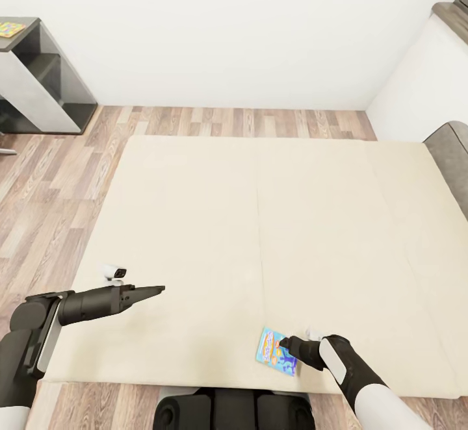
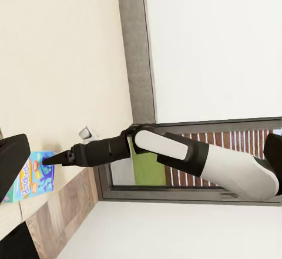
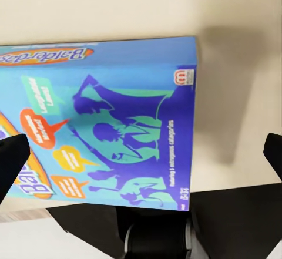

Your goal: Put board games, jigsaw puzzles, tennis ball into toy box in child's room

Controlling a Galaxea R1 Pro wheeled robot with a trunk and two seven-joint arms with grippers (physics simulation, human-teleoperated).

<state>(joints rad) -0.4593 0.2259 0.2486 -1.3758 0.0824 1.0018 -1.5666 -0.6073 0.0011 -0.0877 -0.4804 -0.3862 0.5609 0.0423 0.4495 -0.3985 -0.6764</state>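
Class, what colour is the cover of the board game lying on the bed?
Blue board game, with purple figures; right wrist view shows it best.

Blue cartoon-covered board game [image 1: 278,351]; plain cream bed [image 1: 260,222]; wood-plank floor [image 1: 58,183]; white wall [image 1: 227,27]

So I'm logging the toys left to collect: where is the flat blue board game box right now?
In the head view the flat blue board game box lies on the cream mattress near its front edge, directly at the right gripper.
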